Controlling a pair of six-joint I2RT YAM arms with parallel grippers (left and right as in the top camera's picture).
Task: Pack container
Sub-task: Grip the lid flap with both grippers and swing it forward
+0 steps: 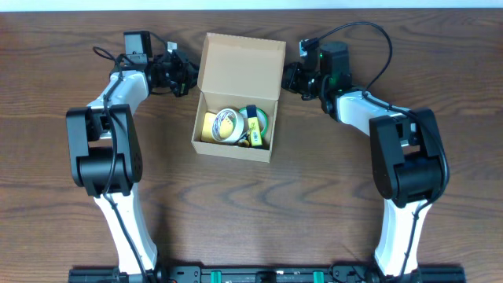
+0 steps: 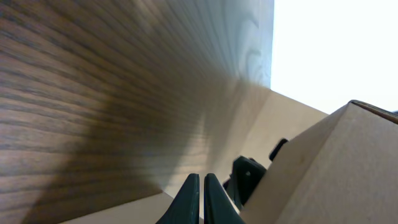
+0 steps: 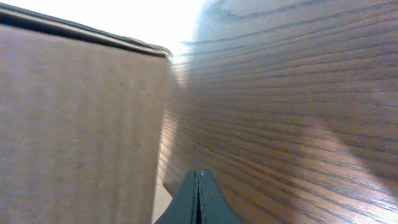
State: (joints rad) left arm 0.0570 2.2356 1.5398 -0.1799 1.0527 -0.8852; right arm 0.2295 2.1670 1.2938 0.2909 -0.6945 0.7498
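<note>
We find left gripper [image 2: 202, 185] and right gripper [image 3: 199, 179] jaws together, empty; the cardboard box [image 1: 233, 149] lies between them, flap lid [image 1: 242, 64] open, probably awaiting closure.

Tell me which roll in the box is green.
The green roll is the one nearer the right gripper inside the container; the pale roll beside it is whitish-yellow.

Lab — wood-grain table [image 1: 251, 212], two robot arms [image 1: 106, 153]
</note>
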